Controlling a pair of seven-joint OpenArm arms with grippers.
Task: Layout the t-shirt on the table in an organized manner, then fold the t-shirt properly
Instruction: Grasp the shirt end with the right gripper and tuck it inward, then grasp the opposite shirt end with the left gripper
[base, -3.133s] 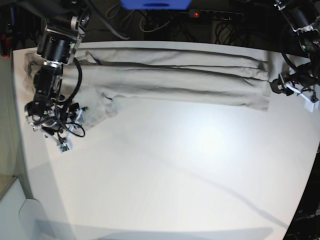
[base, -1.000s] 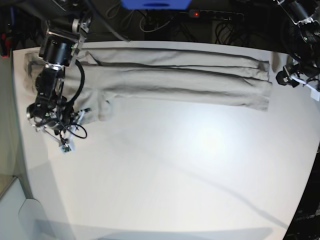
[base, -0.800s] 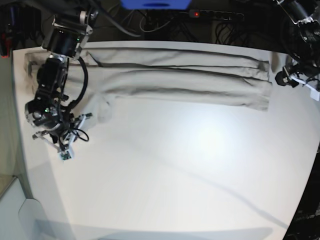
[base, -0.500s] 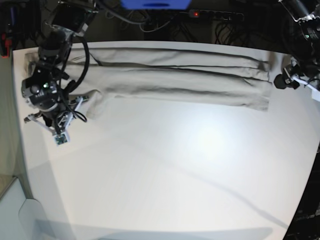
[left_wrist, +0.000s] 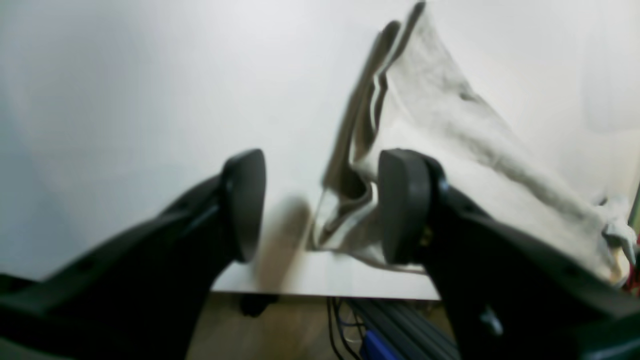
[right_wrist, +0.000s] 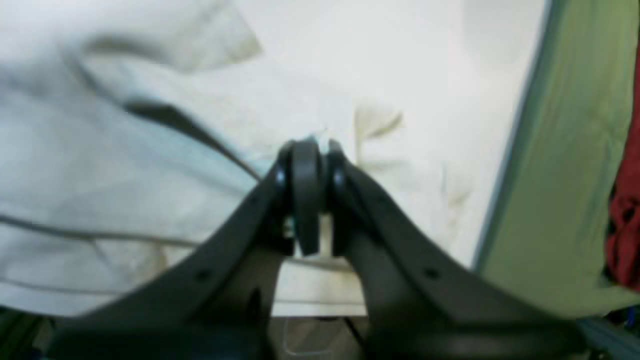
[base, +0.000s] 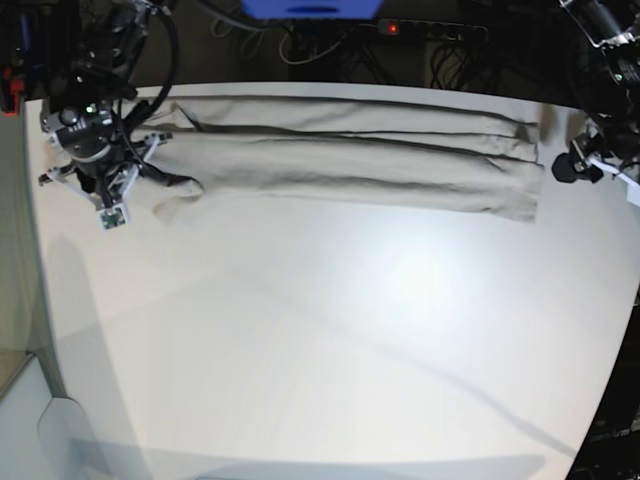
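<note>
On the left of the base view, the right gripper (base: 100, 170) sat over the sleeve end of the t-shirt (base: 350, 160), which lay as a long folded strip along the far edge of the table (base: 330, 350). In the right wrist view its jaws were pressed tight together over the cloth (right_wrist: 125, 165), and they seemed to pinch a bit of it, though the picture was too blurry to be sure. To do this step well, that arm should probably carry the sleeve inward slowly and low, so the flap lands flat on the strip and does not bunch up. It should let go only when the cloth lies smooth. Moving to the right of the base view, the left gripper (base: 585, 165) hung just past the other end of the shirt, near the table's edge. In the left wrist view its jaws stood wide apart with nothing between them, and the hem end (left_wrist: 450, 150) lay just behind one black pad (left_wrist: 400, 205). It could help by holding that end down. The wrist pictures were fuzzy, so the neck label could not be made out. The right arm hid part of the sleeve in the base view.
</note>
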